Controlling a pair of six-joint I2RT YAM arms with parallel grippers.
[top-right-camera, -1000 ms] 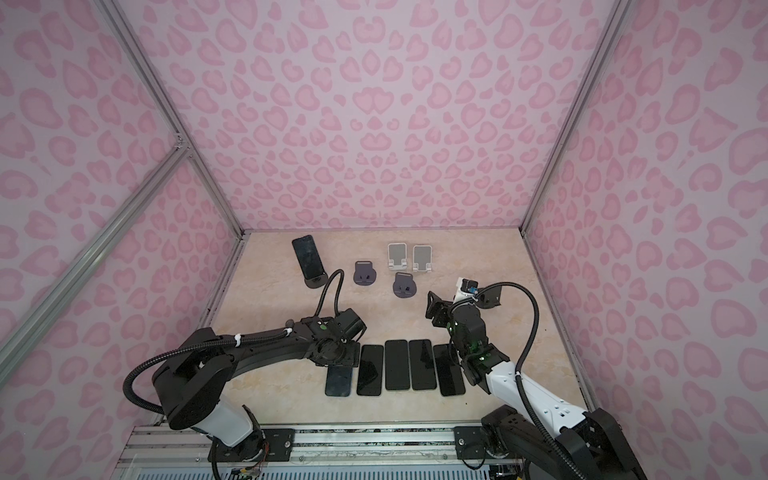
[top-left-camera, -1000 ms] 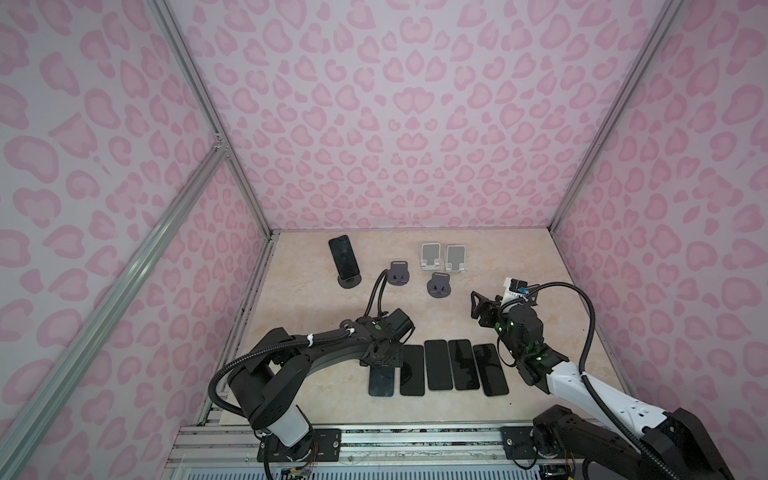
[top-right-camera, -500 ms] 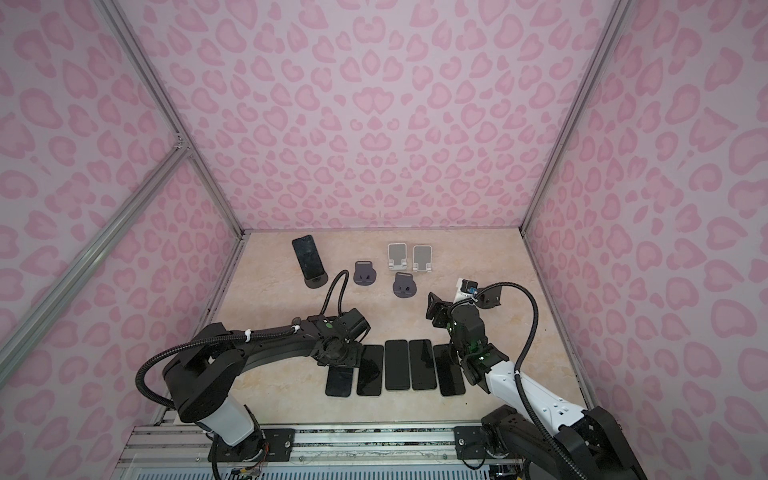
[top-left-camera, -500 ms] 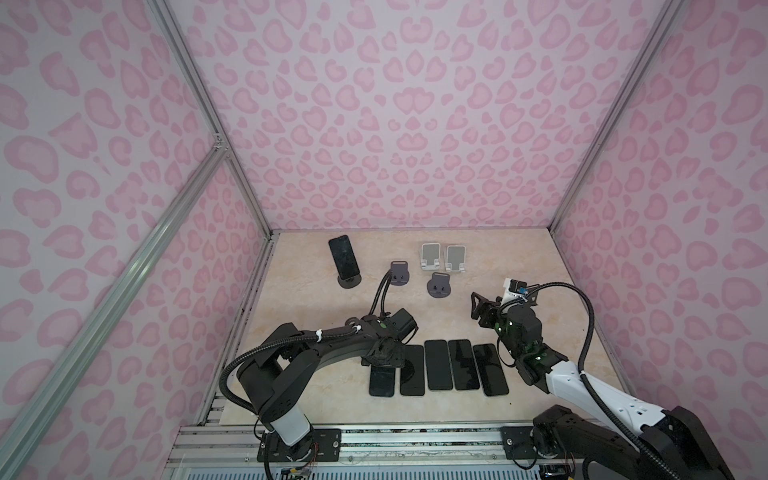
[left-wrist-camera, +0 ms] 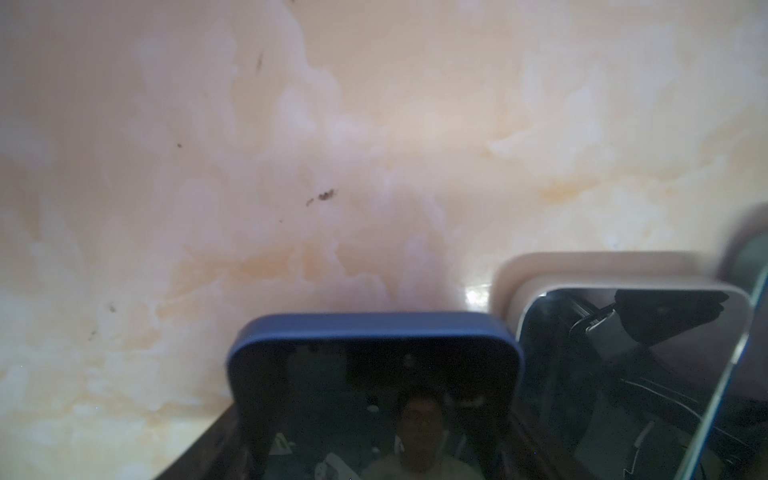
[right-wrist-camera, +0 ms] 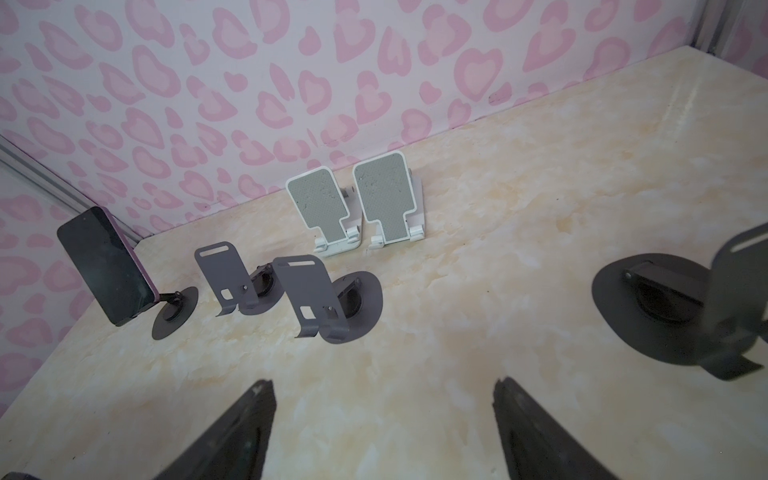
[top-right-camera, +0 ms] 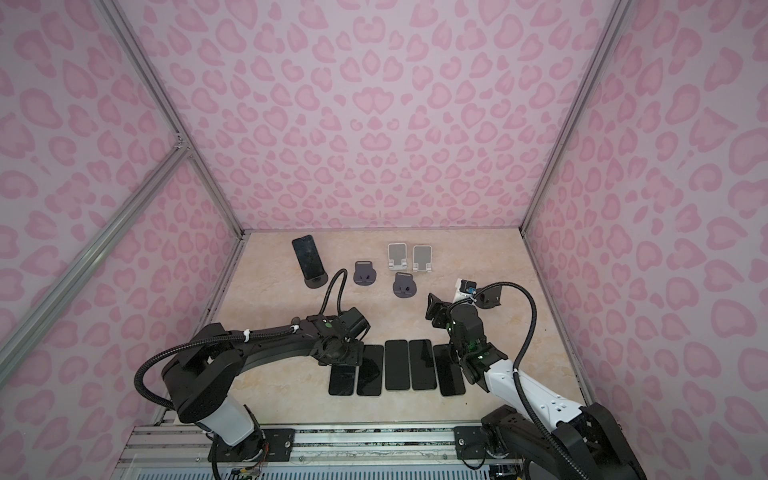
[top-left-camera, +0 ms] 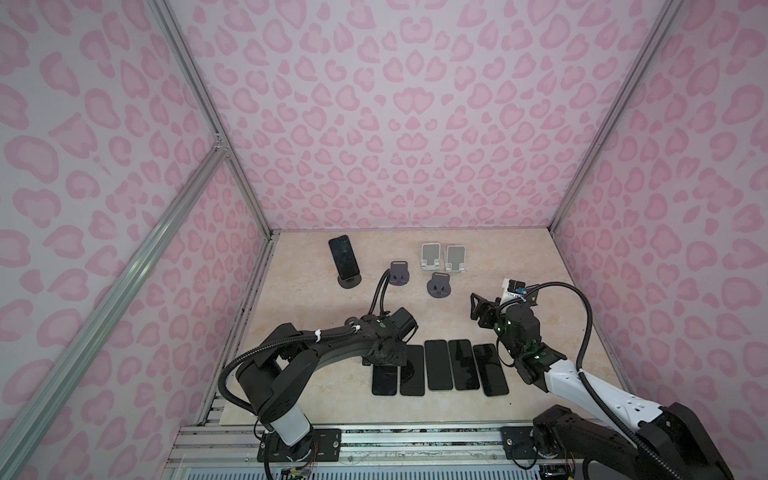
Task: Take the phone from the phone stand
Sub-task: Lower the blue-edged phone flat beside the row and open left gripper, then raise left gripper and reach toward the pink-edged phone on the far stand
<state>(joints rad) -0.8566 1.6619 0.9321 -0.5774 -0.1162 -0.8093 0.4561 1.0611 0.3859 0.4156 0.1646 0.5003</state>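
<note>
Left claw (top-left-camera: pixel 385 365) stays low over blue-cased phone (left-wrist-camera: pixel 374 399), flat at the row's left end on desk (top-left-camera: pixel 303 307); it is spread wide. Right claw (right-wrist-camera: pixel 382 382) wide, empty. Propped phone (top-left-camera: pixel 344 257) on stand (top-left-camera: pixel 349 282), back-left: not yet removed.

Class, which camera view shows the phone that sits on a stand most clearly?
The right wrist view: the phone appears large, propped on its round-based stand. Both top views show the phone small, at the back left. The left wrist view misses it, showing only flat-lying phones.
</note>
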